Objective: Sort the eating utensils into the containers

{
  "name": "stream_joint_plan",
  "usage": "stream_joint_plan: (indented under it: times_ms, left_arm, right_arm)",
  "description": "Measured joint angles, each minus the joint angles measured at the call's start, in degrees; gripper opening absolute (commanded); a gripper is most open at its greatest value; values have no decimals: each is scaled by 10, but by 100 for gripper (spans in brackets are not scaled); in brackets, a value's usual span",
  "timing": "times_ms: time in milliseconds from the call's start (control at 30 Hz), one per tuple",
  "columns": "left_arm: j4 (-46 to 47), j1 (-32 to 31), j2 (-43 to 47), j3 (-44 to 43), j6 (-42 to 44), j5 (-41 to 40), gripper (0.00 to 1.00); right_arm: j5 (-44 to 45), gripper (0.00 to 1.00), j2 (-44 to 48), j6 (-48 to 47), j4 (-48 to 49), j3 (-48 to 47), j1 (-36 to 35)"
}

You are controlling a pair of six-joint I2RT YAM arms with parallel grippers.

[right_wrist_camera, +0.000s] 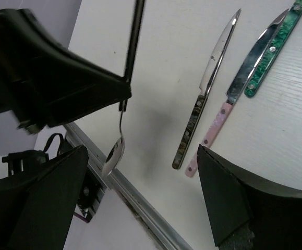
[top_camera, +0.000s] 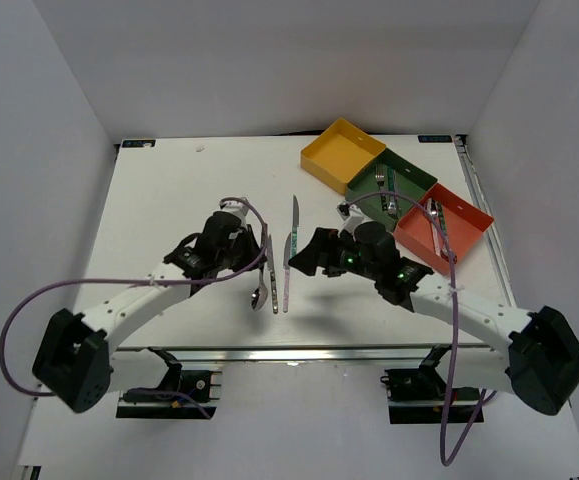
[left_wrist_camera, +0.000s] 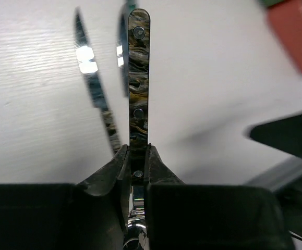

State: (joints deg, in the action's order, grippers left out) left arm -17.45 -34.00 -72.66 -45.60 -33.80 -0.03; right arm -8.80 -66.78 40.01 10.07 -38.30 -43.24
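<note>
Landmark: pink knife (right_wrist_camera: 237, 91), flat on the white surface (top_camera: 169, 200), handle toward the near edge.

Far left of it, a purple cable (top_camera: 14, 330) loops off the left arm, away from the utensils. The left arm's black body fills the left part of the right wrist view.

Left of the pink knife, the left tool (left_wrist_camera: 136, 156) is clamped tight on a spoon (left_wrist_camera: 139, 78). It grips the patterned handle low down, just above the neck. The bowl hangs on the tool's near side and the handle sticks out beyond the tips. The spoon looks raised off the surface, since its shadow falls apart from it.

Between the spoon and the pink knife lies a patterned knife (right_wrist_camera: 203, 99), roughly parallel and just beside it. Their handle ends are close, but I can't tell if they touch.

Just right of the pink knife's blade is a green knife (right_wrist_camera: 273, 47), set farther back, with its handle alongside that blade.

Right of the pink knife, the right tool (top_camera: 297, 258) hovers with its fingers (right_wrist_camera: 234, 208) wide apart. Nothing sits between them and they touch no knife.

Well to the right and back of the pink knife are three joined trays: yellow tray (top_camera: 342, 153), green tray (top_camera: 414, 178), red tray (top_camera: 466, 215). Utensils (top_camera: 391, 195) lie in the green tray, at least two, and at least two more in the red tray. The exact count is unclear.

Count: one spoon in a tool, three knives loose, three trays, two tools.
</note>
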Motion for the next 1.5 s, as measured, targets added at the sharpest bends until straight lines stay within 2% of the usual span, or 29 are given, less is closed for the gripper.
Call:
stream_joint_plan:
  times_ms: [133,533,567,667,700,733,800,833,867,933,967,1067,1200,1333,1500]
  left_arm:
    - [57,-11,61,28,-33,37,0]
    - [113,-51,45,39,-67,94,0]
    - [116,-51,45,39,-68,96,0]
    - [122,-51,46,39,-70,99,0]
    - [122,-51,47,38,-70,99,4]
    - [122,-51,47,36,-71,99,15]
    - [122,-51,47,32,-71,99,26]
    - [119,-51,47,29,-70,97,35]
    - [115,-51,47,26,-68,95,61]
    - [104,-51,47,7,-63,87,83]
    - [95,-51,47,-6,-56,80,98]
    - [48,-51,51,-64,-46,42,98]
    - [-32,-51,88,-116,-11,-51,98]
    - [-95,-51,147,-102,24,-125,98]
    - [-126,-51,193,-33,54,-151,98]
  right_arm:
    - [52,89,-41,52,39,-7,-29]
    - [130,81,-145,65,51,-117,-38]
    - [134,80,-151,64,49,-122,-38]
    - [138,57,-169,61,48,-130,-38]
    - [137,41,-172,60,47,-130,-38]
    - [133,36,-175,59,47,-130,-38]
    - [120,4,-177,57,53,-129,-37]
    - [108,0,-175,68,69,-125,-36]
    - [98,0,-172,62,80,-124,-34]
    - [67,0,-159,55,95,-110,-22]
    - [49,0,-150,46,96,-103,-7]
    - [18,0,-126,2,69,-98,73]
    - [54,0,-114,-142,-59,-169,212]
    - [132,0,-116,-304,-152,-275,320]
    - [183,0,-148,-433,-182,-363,420]
